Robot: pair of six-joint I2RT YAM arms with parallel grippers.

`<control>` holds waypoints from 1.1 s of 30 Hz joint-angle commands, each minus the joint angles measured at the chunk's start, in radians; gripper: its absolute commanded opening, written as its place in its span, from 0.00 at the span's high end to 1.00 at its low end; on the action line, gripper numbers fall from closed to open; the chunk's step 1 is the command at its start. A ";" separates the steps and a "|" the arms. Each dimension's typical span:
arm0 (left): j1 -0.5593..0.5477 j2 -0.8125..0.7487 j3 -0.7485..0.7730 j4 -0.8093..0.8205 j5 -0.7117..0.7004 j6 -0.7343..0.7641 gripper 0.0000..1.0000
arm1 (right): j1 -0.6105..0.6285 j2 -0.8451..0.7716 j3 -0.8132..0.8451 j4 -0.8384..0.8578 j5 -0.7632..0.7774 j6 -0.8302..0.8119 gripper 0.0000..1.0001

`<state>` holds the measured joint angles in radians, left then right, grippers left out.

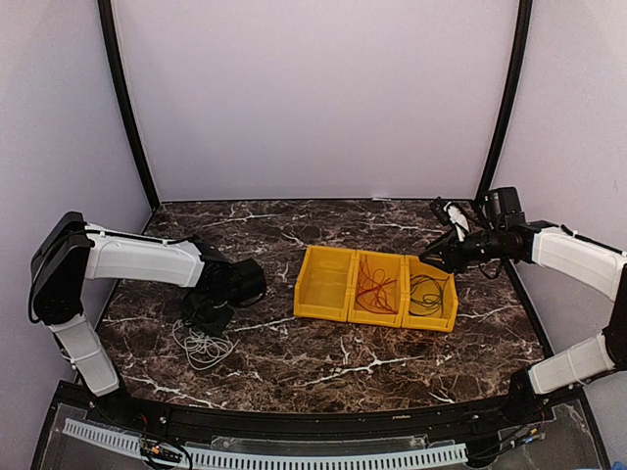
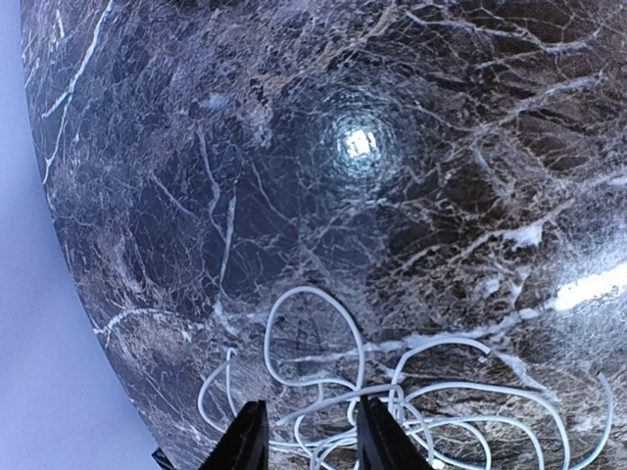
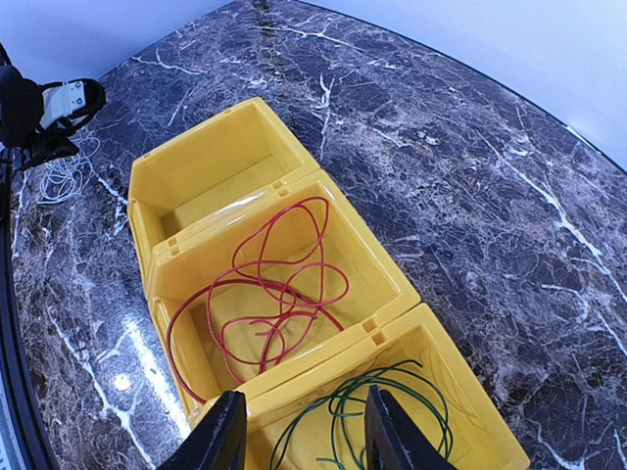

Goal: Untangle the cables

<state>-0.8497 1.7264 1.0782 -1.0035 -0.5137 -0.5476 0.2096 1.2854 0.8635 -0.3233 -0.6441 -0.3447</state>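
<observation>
The white cable [image 1: 203, 345] lies in a loose heap on the marble table, left of the bins. My left gripper [image 1: 209, 318] hovers just over it, open; in the left wrist view the gripper [image 2: 312, 436] has its jaws apart with white cable loops [image 2: 411, 401] between and beyond them. The red cable [image 1: 375, 286] lies in the middle yellow bin, also in the right wrist view [image 3: 284, 294]. The dark cable [image 1: 427, 292] lies in the right bin and looks dark green in the right wrist view [image 3: 362, 411]. My right gripper [image 1: 438, 257] is open and empty above that bin [image 3: 306, 431].
Three yellow bins stand side by side mid-table; the left bin [image 1: 323, 281] holds nothing [image 3: 211, 176]. Purple walls and black frame posts ring the table. The left arm [image 3: 39, 108] shows at the right wrist view's upper left.
</observation>
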 commanded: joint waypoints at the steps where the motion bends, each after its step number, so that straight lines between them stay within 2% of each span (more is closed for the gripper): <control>1: 0.003 0.020 -0.005 0.003 -0.012 0.030 0.70 | 0.007 0.006 0.000 0.004 0.006 -0.010 0.57; 12: 0.011 0.084 0.019 -0.037 -0.073 0.010 0.85 | 0.007 0.000 -0.001 0.005 0.007 -0.008 0.57; 17: 0.011 0.067 0.085 -0.097 -0.153 -0.011 0.92 | 0.008 -0.002 0.000 0.008 0.001 -0.007 0.57; 21: 0.021 0.008 0.167 -0.114 -0.199 0.002 0.96 | 0.022 -0.016 0.005 0.026 0.011 0.000 0.58; 27: 0.021 -0.124 0.276 -0.044 -0.127 0.060 1.00 | 0.103 -0.041 0.050 0.060 0.005 0.025 0.60; 33: 0.020 -0.302 0.276 0.130 -0.013 0.120 1.00 | 0.256 0.088 0.226 0.046 -0.024 0.088 0.59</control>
<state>-0.8330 1.5509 1.3483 -0.9859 -0.6079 -0.4812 0.3717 1.3018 0.9710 -0.3141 -0.6479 -0.3031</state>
